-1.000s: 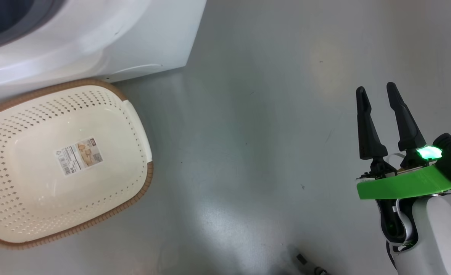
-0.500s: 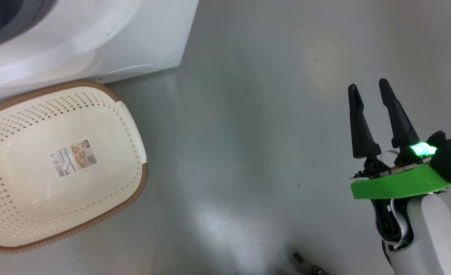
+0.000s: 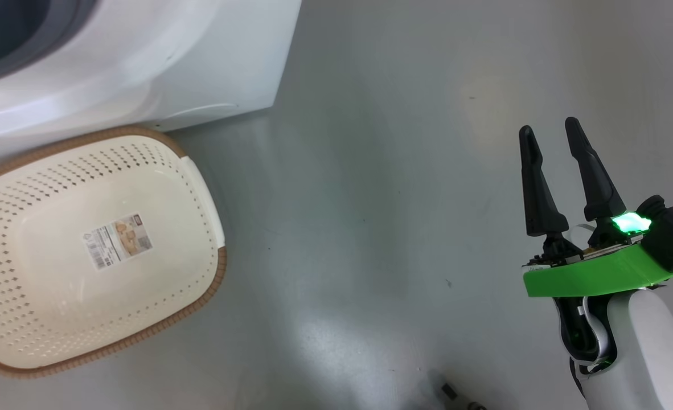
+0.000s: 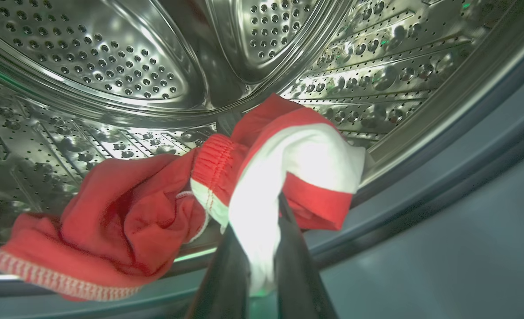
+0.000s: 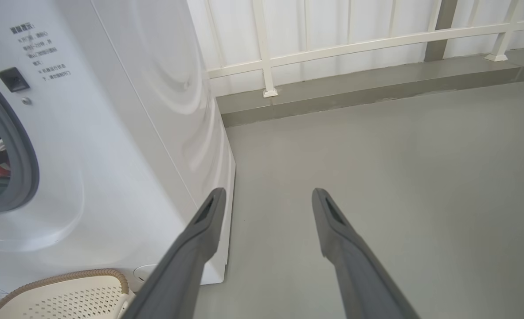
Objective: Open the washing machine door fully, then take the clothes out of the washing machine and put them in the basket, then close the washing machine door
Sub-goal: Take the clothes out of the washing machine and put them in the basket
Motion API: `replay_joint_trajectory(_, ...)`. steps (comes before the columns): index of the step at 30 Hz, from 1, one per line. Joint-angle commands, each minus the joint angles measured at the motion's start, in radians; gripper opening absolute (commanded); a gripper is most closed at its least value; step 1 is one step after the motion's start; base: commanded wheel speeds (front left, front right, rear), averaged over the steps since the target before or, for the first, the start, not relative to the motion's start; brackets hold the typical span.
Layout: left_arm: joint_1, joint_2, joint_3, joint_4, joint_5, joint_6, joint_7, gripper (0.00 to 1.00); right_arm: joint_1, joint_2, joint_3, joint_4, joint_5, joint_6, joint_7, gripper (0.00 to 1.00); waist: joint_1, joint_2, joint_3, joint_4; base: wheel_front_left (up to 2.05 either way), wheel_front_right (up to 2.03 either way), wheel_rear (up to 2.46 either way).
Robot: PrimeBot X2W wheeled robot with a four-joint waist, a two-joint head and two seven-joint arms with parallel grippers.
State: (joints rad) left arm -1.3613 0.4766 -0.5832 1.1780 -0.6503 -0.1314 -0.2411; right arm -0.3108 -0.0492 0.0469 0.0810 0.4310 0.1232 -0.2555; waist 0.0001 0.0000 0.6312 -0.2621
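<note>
Inside the washing machine's steel drum [image 4: 111, 66], my left gripper [image 4: 258, 230] is shut on a white fold of the red and white clothes [image 4: 146, 212], which hang over the grey rubber ring [image 4: 443, 146]. The washing machine [image 3: 143, 62] is a white box at the top left of the head view, and its opening [image 5: 5, 177] stands uncovered. The washing machine door is out of view. The cream basket [image 3: 218, 273] sits on the floor in front of the machine with nothing in it. My right gripper [image 3: 548, 130] hangs open over bare floor, far right of the basket.
Grey floor [image 3: 370, 199] stretches between the basket and my right arm. A white railing [image 5: 355, 44] on a low ledge runs behind the machine. A small dark object [image 3: 450, 393] lies at the bottom edge of the head view.
The head camera has shifted slightly, so machine and basket sit a little differently in the picture. My left gripper has closed. The right gripper stays open in the same place.
</note>
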Motion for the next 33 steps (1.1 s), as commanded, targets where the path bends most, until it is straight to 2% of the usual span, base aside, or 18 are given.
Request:
replay_joint_trajectory(1,0.001,0.04,0.018,-0.018,-0.008,0.001,-0.012,0.0,0.012,-0.001,0.017,-0.02,0.003,0.008,-0.006,1.0,-0.0001,0.0,-0.012,0.009,0.0,0.0,0.0)
replay_joint_trajectory(5,0.034,0.039,0.052,-0.065,-0.013,0.001,-0.02,0.0,0.015,-0.001,0.009,-0.011,-0.005,0.008,-0.006,1.0,-0.0001,0.0,-0.038,0.03,0.0,0.0,0.0)
replay_joint_trajectory(8,0.097,0.036,0.125,-0.169,0.009,0.025,-0.02,0.0,0.016,-0.001,0.0,-0.007,-0.01,0.008,-0.006,1.0,-0.0001,0.0,-0.057,0.052,0.0,0.0,0.0)
replay_joint_trajectory(10,0.157,0.036,0.167,-0.261,0.066,0.055,-0.02,0.0,0.018,-0.001,-0.007,-0.005,-0.015,0.008,-0.006,1.0,-0.0001,0.0,-0.069,0.069,0.0,0.0,0.0)
replay_joint_trajectory(14,0.307,-0.014,0.311,-0.411,0.122,0.072,-0.02,0.0,0.029,-0.001,-0.03,-0.009,-0.025,0.008,-0.006,1.0,-0.0001,0.0,-0.09,0.107,0.0,0.0,0.0)
replay_joint_trajectory(22,0.539,-0.158,0.578,-0.616,0.26,0.051,-0.021,0.0,0.058,-0.001,-0.068,-0.023,-0.046,0.008,-0.006,1.0,-0.0001,0.0,-0.106,0.168,0.0,0.0,0.0)
replay_joint_trajectory(33,0.727,-0.3,0.814,-0.87,0.416,0.006,-0.021,0.0,0.057,-0.001,-0.091,-0.021,-0.072,0.008,-0.006,1.0,-0.0001,0.0,-0.11,0.196,0.0,0.0,0.0)
